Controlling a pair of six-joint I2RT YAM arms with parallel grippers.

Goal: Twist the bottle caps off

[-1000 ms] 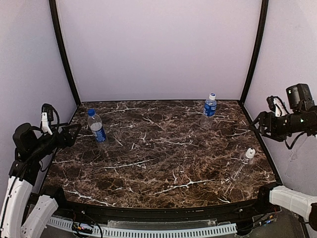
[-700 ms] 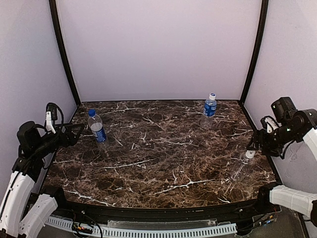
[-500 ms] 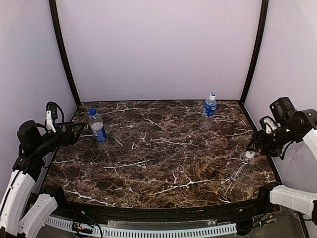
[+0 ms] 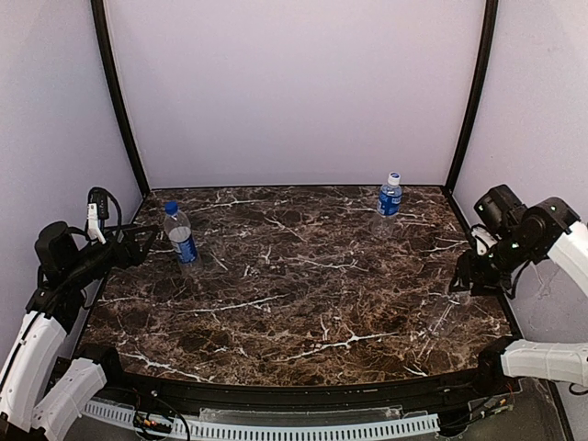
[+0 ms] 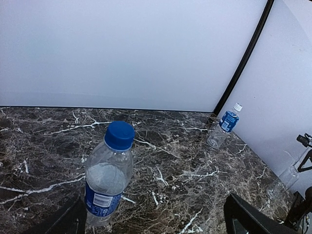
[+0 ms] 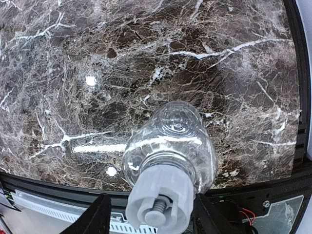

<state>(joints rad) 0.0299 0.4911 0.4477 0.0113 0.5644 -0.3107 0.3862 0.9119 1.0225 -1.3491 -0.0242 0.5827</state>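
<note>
Three clear bottles stand on the marble table (image 4: 294,303). In the right wrist view I look down on the unlabelled bottle (image 6: 175,141) and its white cap (image 6: 161,202). My right gripper (image 6: 148,214) straddles that cap, with a gap left at the left finger (image 6: 95,219). From above, the right gripper (image 4: 464,280) hides this cap over the faint bottle (image 4: 439,317). The left bottle (image 5: 107,180), blue-labelled with a dark blue cap (image 5: 119,135), stands just ahead of my left gripper (image 5: 156,224), which is open and apart from it. The third bottle (image 4: 390,200) has a pale cap (image 4: 394,177).
Pale booth walls close the table in on three sides, with black posts (image 4: 118,101) at the back corners. The unlabelled bottle stands close to the table's right edge (image 6: 297,97). A slotted white rail (image 4: 303,427) runs along the near edge.
My right gripper has come down from beside the right wall onto the unlabelled bottle's cap, its jaws narrowing. The left arm has edged slightly towards the left bottle.
</note>
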